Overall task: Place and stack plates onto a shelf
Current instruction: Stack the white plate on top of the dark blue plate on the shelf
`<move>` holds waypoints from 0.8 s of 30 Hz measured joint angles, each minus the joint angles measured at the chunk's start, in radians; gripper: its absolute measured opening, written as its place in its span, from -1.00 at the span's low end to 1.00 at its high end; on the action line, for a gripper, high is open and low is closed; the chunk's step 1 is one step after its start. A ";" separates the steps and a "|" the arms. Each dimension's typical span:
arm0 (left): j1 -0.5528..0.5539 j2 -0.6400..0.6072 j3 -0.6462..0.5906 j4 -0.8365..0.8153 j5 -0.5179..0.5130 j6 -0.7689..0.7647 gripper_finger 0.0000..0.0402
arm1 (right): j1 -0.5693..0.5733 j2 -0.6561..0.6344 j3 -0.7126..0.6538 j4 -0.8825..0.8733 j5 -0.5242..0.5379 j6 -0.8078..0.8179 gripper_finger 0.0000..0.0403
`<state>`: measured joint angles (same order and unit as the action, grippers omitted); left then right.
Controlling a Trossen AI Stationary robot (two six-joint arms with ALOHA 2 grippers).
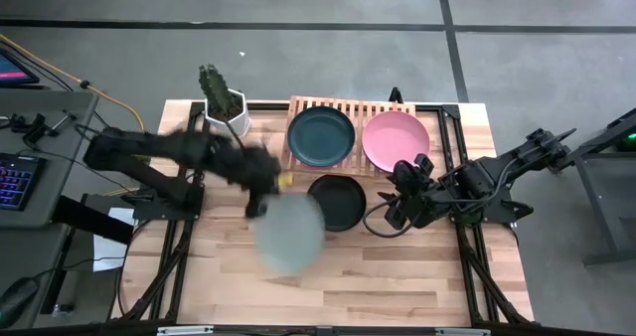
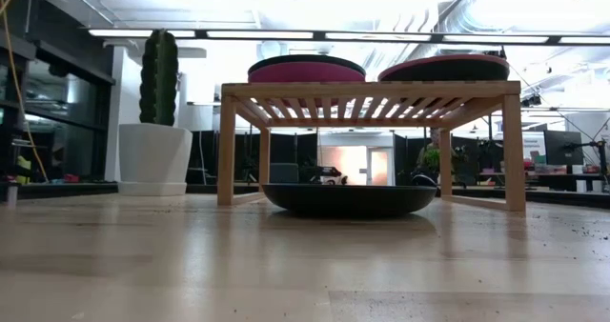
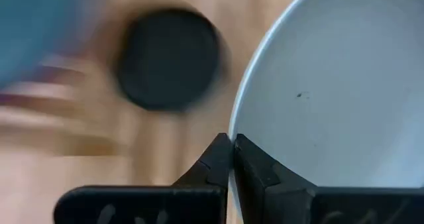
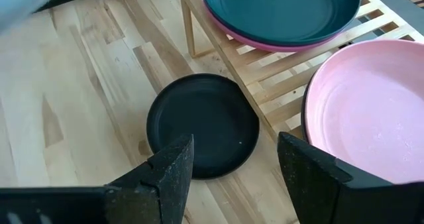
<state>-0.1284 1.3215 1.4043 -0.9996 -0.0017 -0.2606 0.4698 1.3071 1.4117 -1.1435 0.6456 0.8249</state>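
Pale mint plate [image 1: 290, 234] is held above the bench [image 1: 397, 276], rim pinched in the left tool [image 3: 232, 151]; judged stiff, light, slippery-edged. Right tool [image 4: 235, 161] is spread over the black plate [image 4: 202, 124]

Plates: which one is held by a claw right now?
The pale mint green plate, pinched at its rim by the left claw above the table; the black plate lies on the table, the others on the shelf.

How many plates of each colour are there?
teal plate: 1
hot pink plate, under the teal one: 1
light pink plate: 1
dark plate, under the light pink one: 1
black plate: 1
pale mint plate, held by the left tool: 1
Total: 6
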 joint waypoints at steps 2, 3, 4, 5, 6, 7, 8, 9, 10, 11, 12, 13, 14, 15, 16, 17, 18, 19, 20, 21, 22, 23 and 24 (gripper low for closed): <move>0.075 -0.018 0.075 0.003 -0.064 -0.114 -1.00 | 0.000 0.000 0.000 0.000 0.001 0.000 0.00; 0.113 -0.021 0.116 0.005 -0.081 -0.153 -1.00 | 0.000 0.000 0.000 0.000 0.002 0.001 0.00; 0.154 -0.021 0.156 0.006 -0.084 -0.175 -1.00 | 0.000 0.000 0.000 0.000 0.002 0.001 0.00; 0.194 -0.019 0.200 0.007 -0.084 -0.179 -1.00 | 0.000 0.000 0.000 0.001 0.008 0.001 0.00; 0.231 -0.016 0.240 0.007 -0.085 -0.180 -1.00 | 0.000 0.000 0.000 0.002 0.010 0.001 0.00; 0.267 -0.011 0.278 0.011 -0.088 -0.180 -1.00 | 0.000 0.000 0.000 0.002 0.010 0.002 0.00; 0.300 -0.004 0.314 0.021 -0.089 -0.180 -1.00 | 0.000 0.000 0.000 0.002 0.010 0.003 0.00; 0.332 0.004 0.344 0.028 -0.089 -0.180 -1.00 | 0.000 0.000 0.000 0.003 0.011 0.003 0.00; 0.363 0.014 0.369 0.027 -0.089 -0.170 -1.00 | 0.000 0.000 0.000 0.003 0.012 0.004 0.00; 0.394 0.025 0.388 0.026 -0.089 -0.151 -1.00 | 0.000 0.000 0.000 0.003 0.013 0.003 0.00; 0.420 0.038 0.400 0.024 -0.088 -0.137 -1.00 | 0.000 0.000 0.000 0.003 0.012 0.003 0.00; 0.444 0.051 0.405 0.022 -0.089 -0.132 -1.00 | 0.000 0.000 0.000 0.003 0.013 0.003 0.00; 0.467 0.067 0.406 0.017 -0.087 -0.131 -1.00 | 0.000 0.000 0.000 0.003 0.013 0.003 0.00; 0.488 0.085 0.406 0.006 -0.077 -0.131 -1.00 | 0.000 0.000 0.000 0.003 0.013 0.003 0.00; 0.506 0.105 0.406 -0.006 -0.058 -0.130 -1.00 | 0.000 0.000 0.000 0.003 0.013 0.003 0.00; 0.522 0.130 0.406 -0.019 -0.036 -0.130 -1.00 | 0.000 0.000 0.000 0.003 0.013 0.003 0.00; 0.532 0.155 0.406 -0.032 -0.021 -0.129 -1.00 | 0.000 0.000 0.000 0.003 0.013 0.003 0.00; 0.540 0.181 0.406 -0.048 -0.007 -0.125 -1.00 | 0.000 0.000 0.000 0.003 0.013 0.003 0.00; 0.549 0.206 0.405 -0.060 0.001 -0.120 -1.00 | 0.000 0.000 0.000 0.003 0.013 0.003 0.00; 0.556 0.229 0.405 -0.064 0.002 -0.121 -1.00 | 0.000 0.000 0.000 0.003 0.013 0.003 0.00; 0.561 0.250 0.405 -0.062 0.005 -0.126 -1.00 | 0.000 0.000 0.000 0.003 0.013 0.004 0.00; 0.569 0.266 0.405 -0.057 0.013 -0.128 -1.00 | 0.000 0.000 0.000 0.003 0.013 0.005 0.00; 0.575 0.282 0.405 -0.053 0.025 -0.127 -1.00 | 0.000 0.000 0.000 0.003 0.013 0.008 0.00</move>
<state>0.4466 1.6034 1.8091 -1.0525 0.0238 -0.3875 0.4698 1.3071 1.4117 -1.1404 0.6586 0.8330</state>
